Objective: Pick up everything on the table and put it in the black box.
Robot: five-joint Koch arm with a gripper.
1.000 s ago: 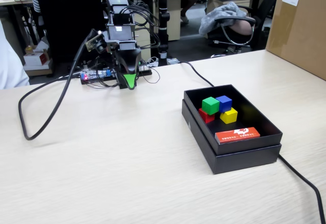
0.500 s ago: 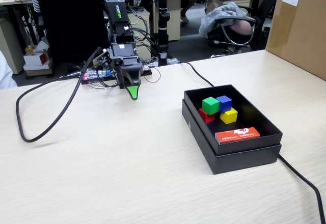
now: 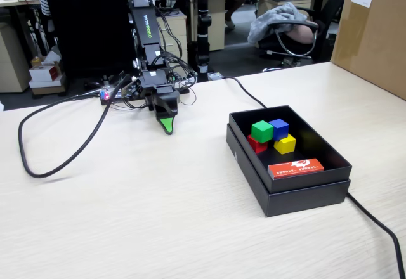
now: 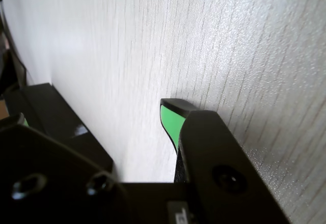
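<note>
Cubes: I count four, all inside the black box (image 3: 288, 184) — green cube (image 3: 262, 130) sitting up on the red cube (image 3: 255, 144), blue cube (image 3: 278, 127) just behind it, yellow cube (image 3: 285, 144) at the front right of the cluster.
Card: a flat orange-red card (image 3: 296, 168) leans against the box's near wall, apart from the cubes; I treat it as no part of my job.
Table: I see no loose cube on the table (image 3: 158, 215) in the fixed view; only the black cable (image 3: 60, 158) curls across its left side, and a brown carton (image 3: 374, 32) stands at far right.
Gripper: the gripper (image 3: 166, 125) hangs low near the arm's base, tip pointing down at the bare wood, well apart from the box.
Jaws: I cannot tell whether they are parted or closed; the wrist view shows one green-faced tip (image 4: 170, 124) with the other jaw not clearly separable, and the fixed view shows a single tip. Nothing appears between them.
Step in hand: I judge the sorting done and this to be the park at rest.
Doing it well: I would settle the arm slowly, keep the tip off the tabletop, and keep clear of the cable and the box.
Risk: a hard drop could scuff the wood or jolt the base.
</note>
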